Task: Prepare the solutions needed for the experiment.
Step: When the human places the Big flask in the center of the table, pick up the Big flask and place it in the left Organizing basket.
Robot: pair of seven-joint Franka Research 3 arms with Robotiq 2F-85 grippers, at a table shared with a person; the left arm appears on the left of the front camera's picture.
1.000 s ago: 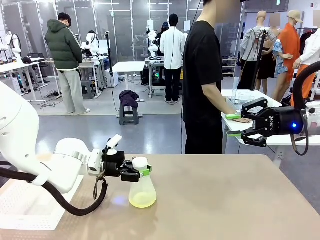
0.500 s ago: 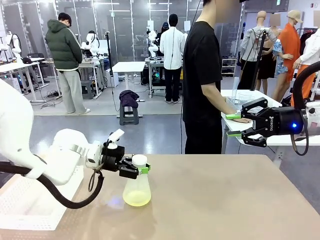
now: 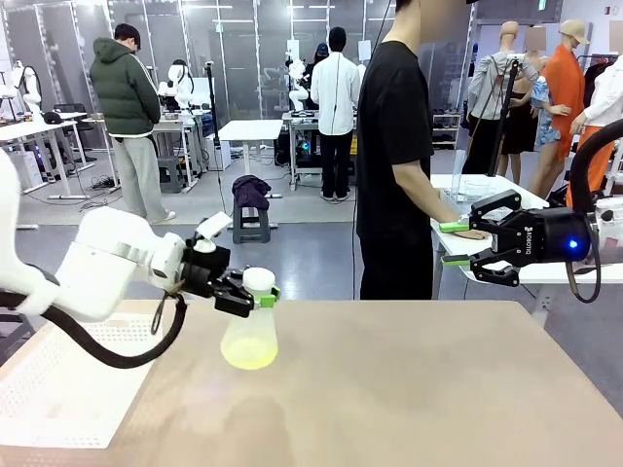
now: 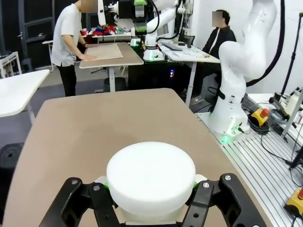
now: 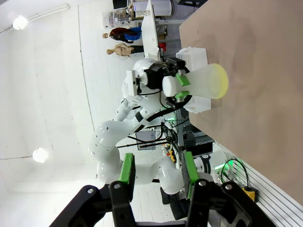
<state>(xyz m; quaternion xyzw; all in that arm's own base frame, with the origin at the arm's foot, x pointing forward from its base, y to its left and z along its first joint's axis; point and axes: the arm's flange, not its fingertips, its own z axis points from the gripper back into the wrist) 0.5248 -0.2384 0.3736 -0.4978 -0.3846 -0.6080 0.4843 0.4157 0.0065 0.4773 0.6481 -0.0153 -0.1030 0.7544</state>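
At centre-left, the left tool (image 3: 255, 298) clamps the flask (image 3: 249, 339) by its neck, lifting the solutions (image 3: 248, 356) off the tabletop (image 3: 438, 389), probably to carry to the white basket; right tool (image 3: 454, 243) waits half-open, empty.

Frosted plastic flask (image 3: 249, 336), matt tan table (image 3: 438, 389)

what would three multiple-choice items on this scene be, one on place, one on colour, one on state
1. Where does the left gripper grip the flask?
A. neck
B. base
C. middle of the body

2. What colour is the liquid?
A. blue
B. yellow-green
C. red

3. How is the right gripper?
A. shut on a cup
B. holding the flask
C. open, empty

Answers:
1 A: the green pads sit just under the white cap.
2 B: a pale yellow-green layer fills the flask's bottom.
3 C: its fingers stand apart with nothing between them.
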